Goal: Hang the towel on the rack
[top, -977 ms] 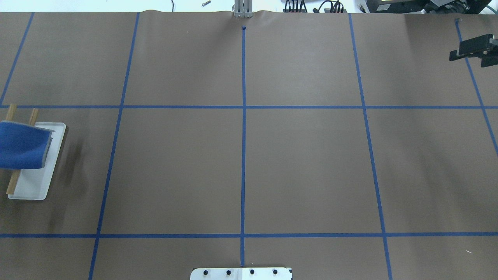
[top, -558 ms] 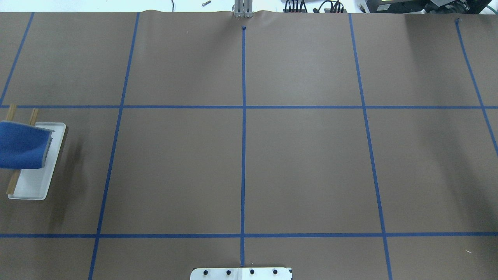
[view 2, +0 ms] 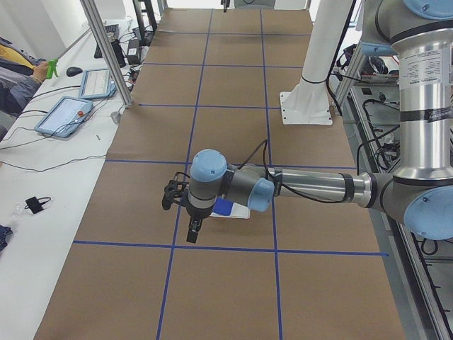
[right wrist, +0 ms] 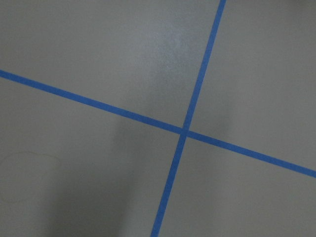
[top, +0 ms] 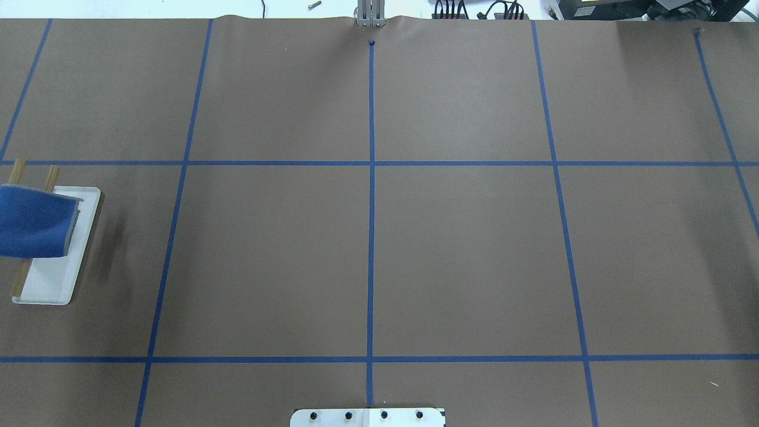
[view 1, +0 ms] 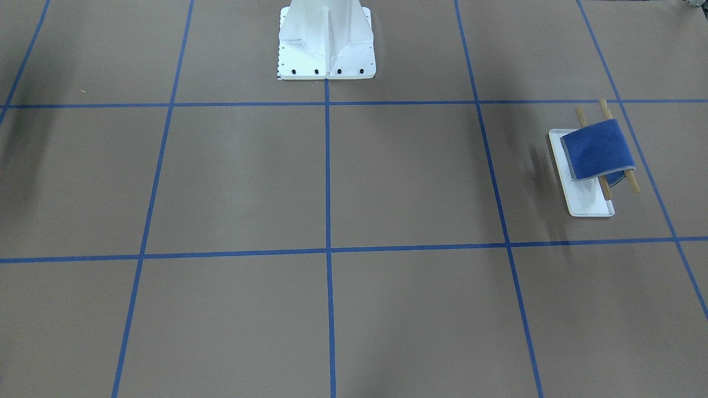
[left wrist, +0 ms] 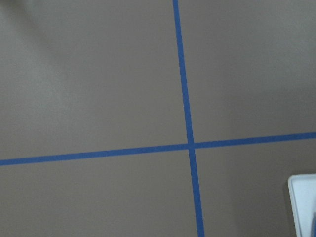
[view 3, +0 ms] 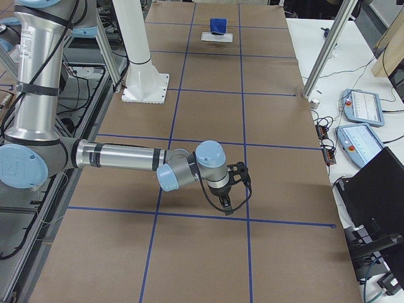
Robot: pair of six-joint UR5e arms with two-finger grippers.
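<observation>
The royal-blue towel (top: 34, 222) hangs draped over the two wooden rods of the rack (top: 54, 279), which stands on its white tray base at the table's far left edge. Towel (view 1: 598, 149) and rack (view 1: 587, 200) also show in the front view. The towel shows far off in the right side view (view 3: 219, 26). My left gripper (view 2: 192, 235) hangs above the table close by the rack and hides most of it; only a bit of the towel (view 2: 224, 207) shows. My right gripper (view 3: 227, 206) hangs over the table's right part. I cannot tell if either is open or shut.
The large white bolted pedestal (view 1: 326, 41) stands at the robot's side of the table. Blue tape lines (top: 371, 178) grid the brown table cover. The left wrist view shows a corner of the white tray (left wrist: 302, 197). Tablets and cables lie on the operators' bench (view 2: 67, 113).
A black gripper that showed at the right edge of the overhead view a second ago has left that view. Towel and rack have not moved.
</observation>
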